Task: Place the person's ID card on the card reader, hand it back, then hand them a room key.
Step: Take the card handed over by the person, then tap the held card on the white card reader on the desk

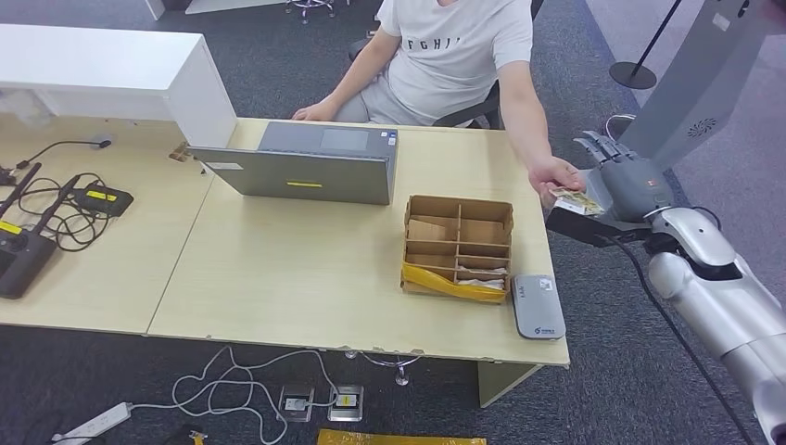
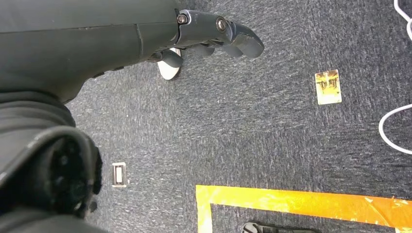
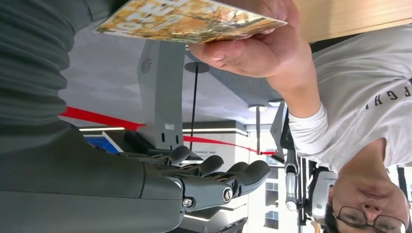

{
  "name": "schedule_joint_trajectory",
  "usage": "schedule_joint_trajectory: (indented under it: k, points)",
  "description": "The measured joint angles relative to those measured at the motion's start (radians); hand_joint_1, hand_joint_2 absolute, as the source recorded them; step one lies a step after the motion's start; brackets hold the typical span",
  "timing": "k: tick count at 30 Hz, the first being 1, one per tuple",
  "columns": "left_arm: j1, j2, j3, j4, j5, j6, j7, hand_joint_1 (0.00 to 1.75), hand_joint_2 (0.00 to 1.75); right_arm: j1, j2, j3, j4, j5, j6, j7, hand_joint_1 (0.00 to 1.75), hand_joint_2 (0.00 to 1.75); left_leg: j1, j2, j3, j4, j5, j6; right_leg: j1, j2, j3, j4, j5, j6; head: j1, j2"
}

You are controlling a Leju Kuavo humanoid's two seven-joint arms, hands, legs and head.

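A person in a white T-shirt (image 1: 461, 51) sits behind the table and reaches one hand (image 1: 553, 174) out past its right end. That hand holds a yellow-printed card (image 1: 573, 197) against my right hand (image 1: 623, 181), which is raised beside the table. In the right wrist view the person's fingers (image 3: 248, 48) pinch the card (image 3: 184, 19) close by my thumb side, while my dark fingers (image 3: 218, 177) stretch out well apart from it. The grey card reader (image 1: 538, 305) lies at the table's front right corner. My left hand (image 2: 214, 34) hangs over the carpet, fingers loosely curved, holding nothing.
A compartmented cardboard box (image 1: 458, 246) stands beside the reader, a grey laptop (image 1: 306, 162) behind it. Cables and black devices (image 1: 37, 227) lie at the table's left. A small card (image 2: 328, 86) and orange tape (image 2: 301, 201) are on the carpet. A grey stand (image 1: 704, 74) rises at right.
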Motion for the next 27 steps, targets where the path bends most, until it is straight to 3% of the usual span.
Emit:
schedule_joint_trajectory:
  k: [2, 3, 19, 27]
  points:
    - [0.0, 0.0, 0.0, 0.0, -0.003, -0.002, 0.005, 0.0, 0.0, 0.0, 0.004, -0.005, 0.012, 0.009, -0.009, -0.002, 1.62, 1.75, 0.0, 0.0, 0.0, 0.0, 0.0, 0.0, 0.0, 0.0, 0.0, 0.0, 0.0, 0.0, 0.0, 0.0]
    - [0.0, 0.0, 0.0, 0.0, -0.004, -0.003, 0.008, 0.0, 0.0, 0.0, 0.005, -0.007, 0.017, 0.013, -0.012, -0.003, 1.75, 1.75, 0.0, 0.0, 0.0, 0.0, 0.0, 0.0, 0.0, 0.0, 0.0, 0.0, 0.0, 0.0, 0.0, 0.0]
    - [0.003, 0.003, -0.016, 0.0, -0.011, -0.016, 0.018, 0.0, 0.0, 0.014, -0.028, -0.035, 0.056, 0.042, 0.024, -0.004, 1.75, 1.75, 0.0, 0.0, 0.0, 0.0, 0.0, 0.0, 0.0, 0.0, 0.0, 0.0, 0.0, 0.0, 0.0, 0.0]
    - [0.004, 0.004, -0.018, 0.0, -0.007, -0.019, 0.012, 0.0, 0.0, 0.089, -0.055, -0.052, 0.025, 0.038, 0.057, 0.021, 1.75, 1.75, 0.0, 0.0, 0.001, 0.0, 0.0, 0.0, 0.0, 0.0, 0.0, 0.0, 0.0, 0.0, 0.0, 0.0]
